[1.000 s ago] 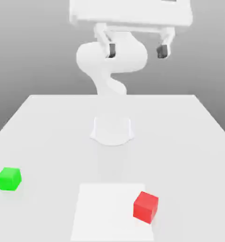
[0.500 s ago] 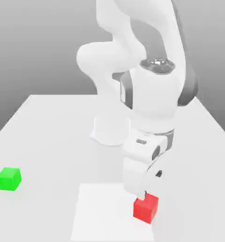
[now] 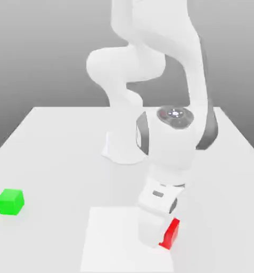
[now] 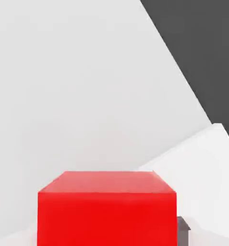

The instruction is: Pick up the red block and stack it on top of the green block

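Note:
The red block [image 3: 172, 234] sits on the table near the front, on the exterior view's right, mostly covered by my hand. My gripper [image 3: 160, 235] is lowered straight over it. In the hand view the red block [image 4: 106, 211] is close up between the jaws, and one dark fingertip [image 4: 183, 231] presses against its side. The gripper is shut on the red block, which still rests on the table. The green block [image 3: 10, 201] stands alone far toward the exterior view's left, well apart from the arm.
A whiter square patch [image 3: 110, 240] marks the table under the red block. The robot's base [image 3: 126, 146] stands at mid table. The white table [image 3: 54, 144] ends close in front of the block, and dark floor [image 4: 202, 48] lies beyond its edge.
The hand came down from high above the table onto the red block, then sank further around it. The fingers went from wide open to closed on the block's sides.

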Motion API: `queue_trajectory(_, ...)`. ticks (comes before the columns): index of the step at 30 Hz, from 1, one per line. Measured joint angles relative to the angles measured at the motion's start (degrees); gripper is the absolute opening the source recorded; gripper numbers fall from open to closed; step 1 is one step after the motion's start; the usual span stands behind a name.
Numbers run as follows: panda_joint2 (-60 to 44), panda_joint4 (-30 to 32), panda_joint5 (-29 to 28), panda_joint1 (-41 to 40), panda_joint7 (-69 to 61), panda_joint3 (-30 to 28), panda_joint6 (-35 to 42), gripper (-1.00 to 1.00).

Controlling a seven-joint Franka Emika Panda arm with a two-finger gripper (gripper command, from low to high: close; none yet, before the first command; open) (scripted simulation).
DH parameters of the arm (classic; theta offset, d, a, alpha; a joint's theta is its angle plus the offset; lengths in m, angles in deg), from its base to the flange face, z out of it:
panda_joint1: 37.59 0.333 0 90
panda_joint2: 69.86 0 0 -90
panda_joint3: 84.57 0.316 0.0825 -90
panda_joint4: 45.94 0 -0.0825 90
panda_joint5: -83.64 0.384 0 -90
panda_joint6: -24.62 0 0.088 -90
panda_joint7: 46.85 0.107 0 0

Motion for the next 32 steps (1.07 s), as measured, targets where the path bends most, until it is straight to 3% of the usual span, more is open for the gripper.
queue_trajectory(5,5.1,0.5,-0.8,-4.4,7.5,-5.4,4.6,-1.00)
queue_trajectory(20,9.4,-0.4,-1.5,-35.1,43.7,-23.0,9.8,-1.00)
queue_trajectory(29,-1.2,-1.3,10.6,-40.1,38.3,-17.9,1.2,-1.00)
queue_trajectory(30,-2.2,-1.4,11.7,-40.6,37.5,-17.1,0.4,1.00)
queue_trajectory(32,-2.2,-1.4,11.7,-40.6,37.5,-17.1,0.4,1.00)
